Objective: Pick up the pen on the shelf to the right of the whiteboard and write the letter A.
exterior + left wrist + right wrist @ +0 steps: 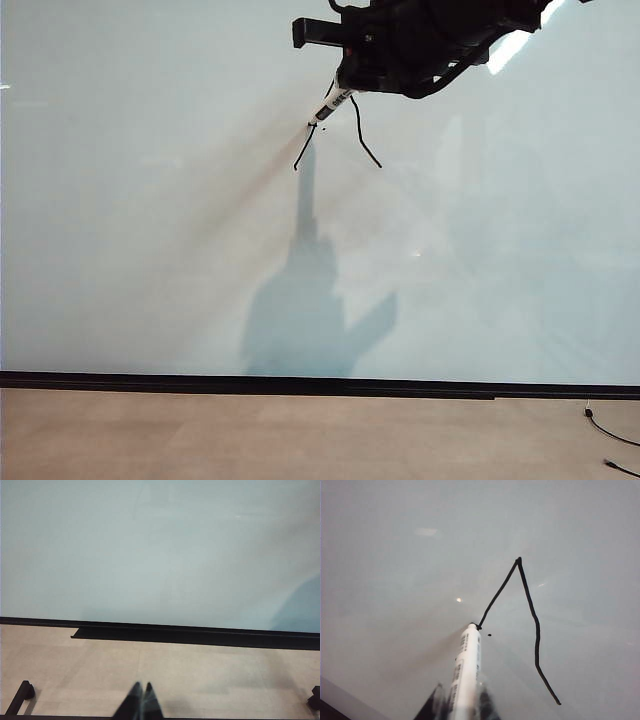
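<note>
The right gripper clamps the pen, a slim white marker with dark barrel marks, its black tip touching the whiteboard on the letter A, which lacks a crossbar. The left gripper hangs closed and empty above the floor.

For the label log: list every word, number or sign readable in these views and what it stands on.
Pen, shut in the right pincer: dark print on the barrel, too blurred to read.
Whiteboard: two joined black strokes, no crossbar, not yet a readable letter.
Left pincer: no text.
</note>
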